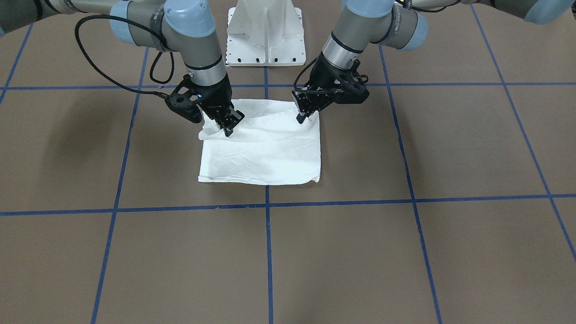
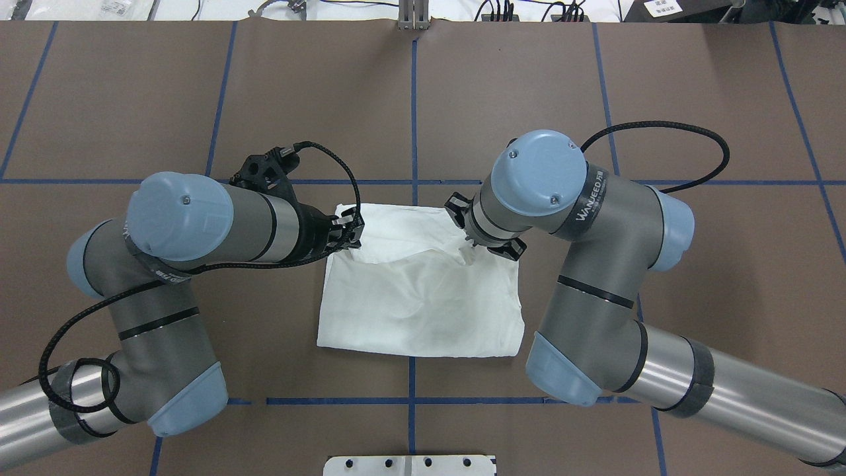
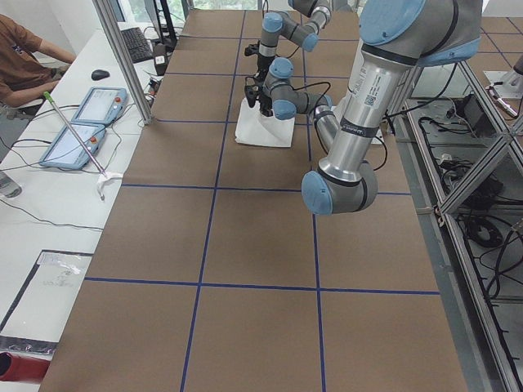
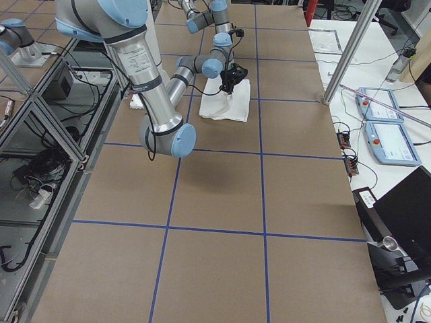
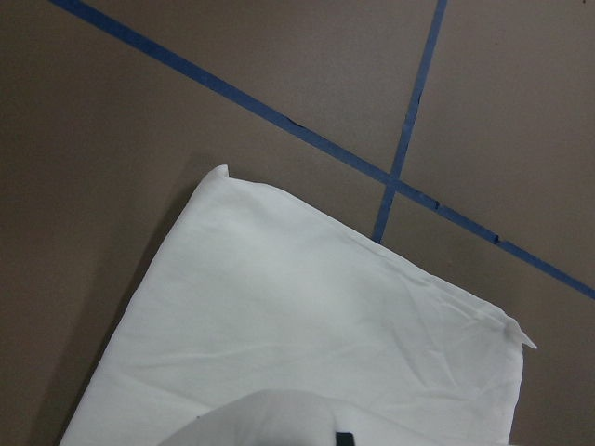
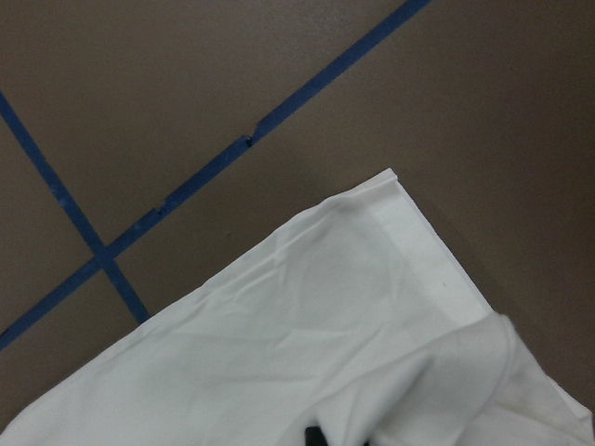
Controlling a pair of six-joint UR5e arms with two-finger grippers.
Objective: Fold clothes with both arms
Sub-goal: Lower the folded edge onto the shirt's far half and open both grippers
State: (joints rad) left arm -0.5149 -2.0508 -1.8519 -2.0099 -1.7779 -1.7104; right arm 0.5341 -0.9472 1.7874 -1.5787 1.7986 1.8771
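Observation:
The clothes are one white shirt [image 1: 265, 153], folded into a rough square on the brown table, plain side up, with no print showing. My left gripper [image 1: 300, 118] is shut on the shirt's raised edge at the view's upper right corner. My right gripper [image 1: 228, 128] pinches the same edge at the upper left, where the cloth bunches. From overhead, the shirt [image 2: 416, 304] lies between both arms. The left gripper [image 2: 350, 235] shows there, while the right gripper [image 2: 472, 246] is mostly hidden under its wrist. Each wrist view shows a lifted fold over the flat shirt [image 5: 307, 316] [image 6: 307, 344].
The white pedestal base [image 1: 266, 36] stands just beyond the shirt. Blue tape lines [image 1: 267, 204] grid the brown table. Black cables [image 2: 661, 129] loop off both wrists. A side table with tablets [image 3: 82, 122] and a seated person [image 3: 24, 57] flanks the table.

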